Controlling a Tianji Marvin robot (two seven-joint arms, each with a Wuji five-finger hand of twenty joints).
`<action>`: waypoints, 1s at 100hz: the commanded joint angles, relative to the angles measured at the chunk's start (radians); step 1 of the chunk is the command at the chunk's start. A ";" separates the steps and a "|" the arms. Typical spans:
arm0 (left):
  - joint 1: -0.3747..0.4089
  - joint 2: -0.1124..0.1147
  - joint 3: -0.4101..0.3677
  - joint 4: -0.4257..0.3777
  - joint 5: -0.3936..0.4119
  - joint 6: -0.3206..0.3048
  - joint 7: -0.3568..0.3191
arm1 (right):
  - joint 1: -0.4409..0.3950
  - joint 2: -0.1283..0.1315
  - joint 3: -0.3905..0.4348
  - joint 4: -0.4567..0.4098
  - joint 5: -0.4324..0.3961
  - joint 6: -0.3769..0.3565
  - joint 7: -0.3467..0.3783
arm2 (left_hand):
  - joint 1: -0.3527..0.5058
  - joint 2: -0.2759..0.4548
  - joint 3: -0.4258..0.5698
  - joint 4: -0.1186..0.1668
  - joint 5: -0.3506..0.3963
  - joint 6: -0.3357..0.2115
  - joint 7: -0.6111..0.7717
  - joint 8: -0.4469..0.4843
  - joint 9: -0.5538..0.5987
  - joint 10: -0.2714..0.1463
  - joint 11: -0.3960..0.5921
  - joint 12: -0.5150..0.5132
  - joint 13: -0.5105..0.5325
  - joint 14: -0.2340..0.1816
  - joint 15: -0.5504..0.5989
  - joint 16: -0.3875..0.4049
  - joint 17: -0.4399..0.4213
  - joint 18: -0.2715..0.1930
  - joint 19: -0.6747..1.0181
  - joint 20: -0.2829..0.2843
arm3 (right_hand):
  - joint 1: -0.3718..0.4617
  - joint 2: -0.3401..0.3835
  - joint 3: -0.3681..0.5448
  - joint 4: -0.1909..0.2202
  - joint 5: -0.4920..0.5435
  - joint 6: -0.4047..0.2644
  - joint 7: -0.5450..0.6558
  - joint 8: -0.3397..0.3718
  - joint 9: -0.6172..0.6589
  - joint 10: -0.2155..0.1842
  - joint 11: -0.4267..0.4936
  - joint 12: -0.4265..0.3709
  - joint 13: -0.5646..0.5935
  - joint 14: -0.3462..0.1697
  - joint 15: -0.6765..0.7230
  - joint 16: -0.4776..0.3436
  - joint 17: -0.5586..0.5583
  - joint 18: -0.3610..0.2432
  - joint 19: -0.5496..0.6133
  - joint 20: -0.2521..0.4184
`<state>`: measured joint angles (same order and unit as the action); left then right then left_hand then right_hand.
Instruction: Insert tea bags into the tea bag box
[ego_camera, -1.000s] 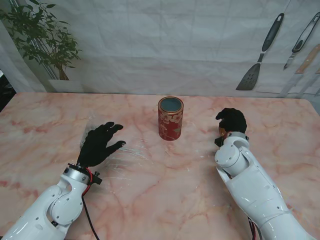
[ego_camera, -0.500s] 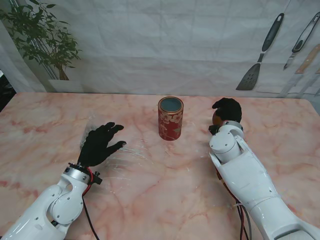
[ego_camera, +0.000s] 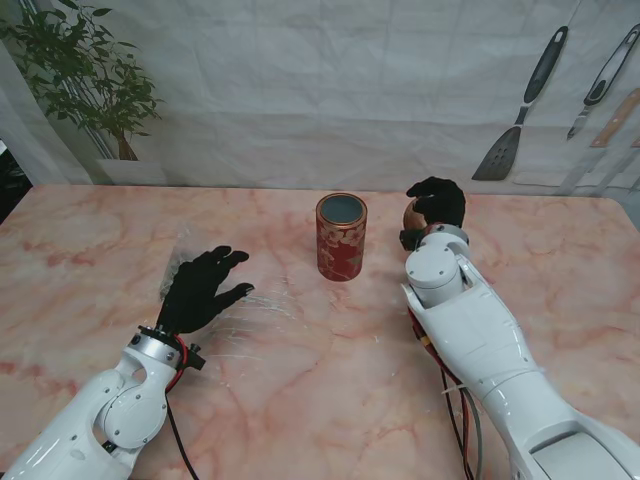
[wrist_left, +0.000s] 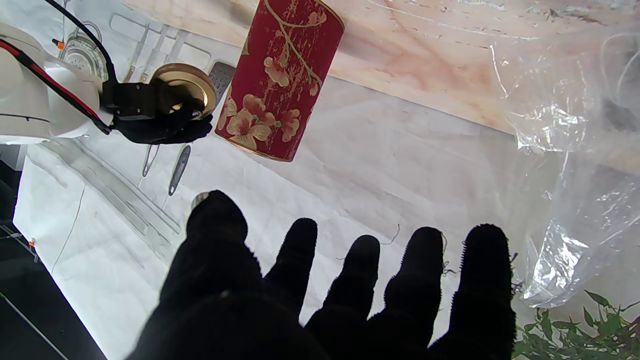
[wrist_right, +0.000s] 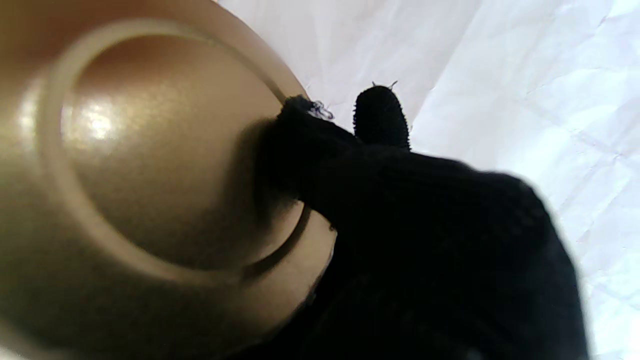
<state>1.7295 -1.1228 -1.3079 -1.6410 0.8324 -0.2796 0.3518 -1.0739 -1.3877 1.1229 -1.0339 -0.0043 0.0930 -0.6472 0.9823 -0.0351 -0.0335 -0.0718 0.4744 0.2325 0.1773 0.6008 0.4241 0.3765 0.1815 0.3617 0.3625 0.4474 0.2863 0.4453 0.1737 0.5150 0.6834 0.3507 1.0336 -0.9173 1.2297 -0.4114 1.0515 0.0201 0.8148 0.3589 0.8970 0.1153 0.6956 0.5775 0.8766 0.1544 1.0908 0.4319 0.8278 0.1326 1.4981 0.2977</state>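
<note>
Our right hand (ego_camera: 437, 203) has its fingers (wrist_right: 381, 116) clamped on the gold lid (wrist_left: 184, 89), held off the tabletop (ego_camera: 330, 350) just beside the open red tin (ego_camera: 341, 237), we judge to keep its mouth clear or to cap it; our left hand (ego_camera: 198, 286) rests with fingers (wrist_left: 425, 265) spread and empty beside a clear plastic bag (wrist_left: 575, 150), probably the tea bags' wrapping; we cannot make out any tea bags.
</note>
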 joint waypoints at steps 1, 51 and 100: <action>-0.002 0.001 0.001 -0.006 -0.003 0.004 -0.016 | 0.015 -0.016 -0.008 -0.011 0.008 -0.016 0.008 | 0.051 0.036 -0.018 -0.005 0.018 -0.008 0.003 0.006 -0.029 -0.016 0.001 0.006 0.006 -0.019 -0.001 0.005 -0.001 -0.005 0.032 0.020 | 0.111 0.034 0.108 0.048 0.016 0.002 -0.002 0.011 0.020 0.001 0.042 0.006 0.022 0.046 0.059 -0.007 0.028 -0.052 0.082 -0.001; -0.003 0.003 -0.004 0.000 -0.004 0.003 -0.024 | 0.086 -0.065 -0.051 0.042 0.085 -0.075 -0.056 | 0.050 0.036 -0.017 -0.005 0.018 -0.007 0.003 0.006 -0.029 -0.015 0.000 0.006 0.005 -0.020 -0.001 0.005 -0.001 -0.009 0.032 0.020 | 0.111 0.030 0.112 0.047 0.019 0.005 -0.003 0.016 0.021 0.003 0.048 0.005 0.021 0.052 0.066 -0.007 0.029 -0.051 0.091 -0.004; 0.006 0.006 -0.017 -0.007 0.004 0.011 -0.040 | 0.125 -0.097 -0.088 0.086 0.198 -0.164 -0.031 | 0.049 0.036 -0.018 -0.005 0.019 -0.008 0.004 0.007 -0.028 -0.016 0.000 0.006 0.004 -0.021 -0.002 0.005 -0.003 -0.012 0.029 0.019 | 0.114 0.035 0.110 0.046 0.020 0.009 -0.004 0.019 0.018 0.006 0.051 0.007 0.017 0.054 0.071 -0.005 0.026 -0.049 0.096 -0.003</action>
<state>1.7325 -1.1190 -1.3227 -1.6405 0.8361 -0.2741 0.3245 -0.9533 -1.4748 1.0382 -0.9368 0.1874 -0.0597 -0.6921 0.9823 -0.0351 -0.0335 -0.0718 0.4745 0.2325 0.1773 0.6011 0.4241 0.3765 0.1815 0.3617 0.3625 0.4473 0.2863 0.4454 0.1738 0.5140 0.6837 0.3508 1.0354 -0.9173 1.2345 -0.4114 1.0525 0.0306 0.8139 0.3688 0.8970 0.1219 0.7032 0.5775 0.8766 0.1638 1.1041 0.4311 0.8278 0.1430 1.5162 0.2912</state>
